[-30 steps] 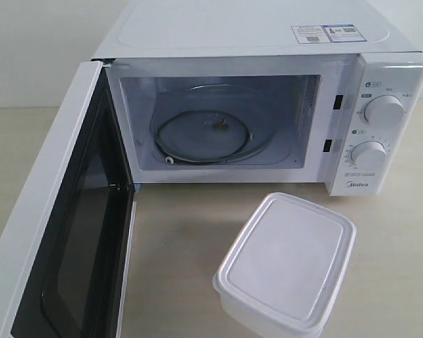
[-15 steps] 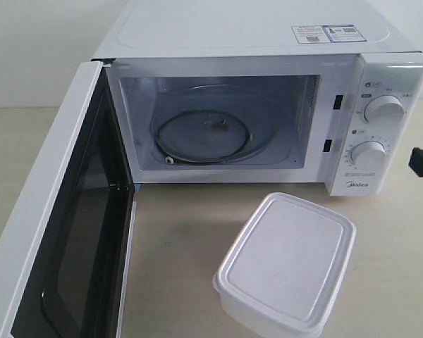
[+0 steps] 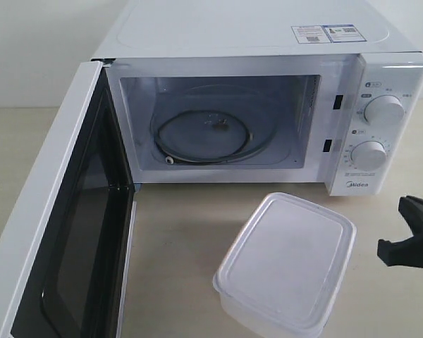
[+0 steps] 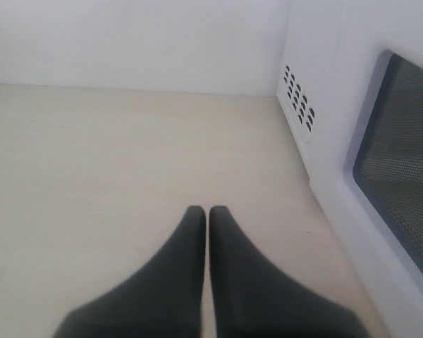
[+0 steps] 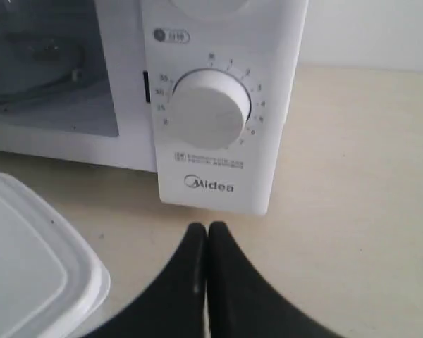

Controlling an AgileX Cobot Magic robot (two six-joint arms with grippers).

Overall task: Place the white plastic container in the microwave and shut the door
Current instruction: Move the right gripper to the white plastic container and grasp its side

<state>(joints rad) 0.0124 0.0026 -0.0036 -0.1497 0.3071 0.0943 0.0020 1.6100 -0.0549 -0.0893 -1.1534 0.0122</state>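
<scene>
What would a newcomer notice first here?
The white microwave stands with its door swung wide open to the left, baring the glass turntable inside. In front of it on the table sits the lidded white plastic container, with nothing gripping it. The right gripper, shut, hovers to the container's right, in front of the lower dial.

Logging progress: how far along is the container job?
Done: the door stands open, the microwave holds only its turntable. In hand: the right gripper, shut and empty, hovers beside the white plastic container on the table. Left: grasp it, load it, close the door.
</scene>
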